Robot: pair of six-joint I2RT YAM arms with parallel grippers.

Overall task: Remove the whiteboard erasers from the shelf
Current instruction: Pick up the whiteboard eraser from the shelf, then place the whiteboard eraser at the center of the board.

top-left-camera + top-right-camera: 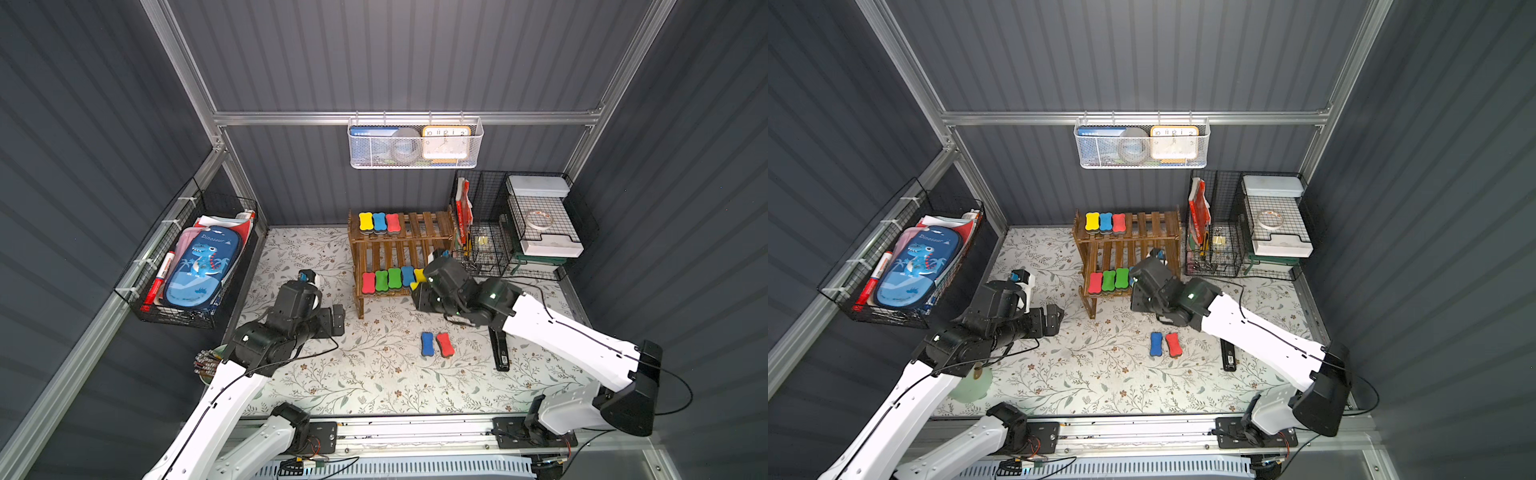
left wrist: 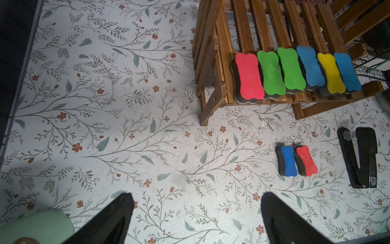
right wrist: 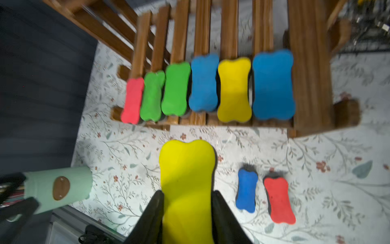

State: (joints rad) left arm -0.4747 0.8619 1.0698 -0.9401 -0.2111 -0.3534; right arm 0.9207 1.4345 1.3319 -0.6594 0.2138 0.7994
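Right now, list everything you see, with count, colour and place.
shelf: one, dark brown, back of table
top-tier erasers: three, yellow, blue, red, left end
lower-tier erasers: six, red, green, green, blue, yellow, blue
table erasers: two, blue and red, before shelf
stapler: one, black, right of those
cup: one, mint green, near left
wire basket: one, black, left wall
pencil case: one, blue, in wire basket
marker: one, red, in wire basket
mesh basket: one, white, back rail
wire organiser: one, black, back right
left gripper: open, empty
right gripper: shut on one yellow eraser
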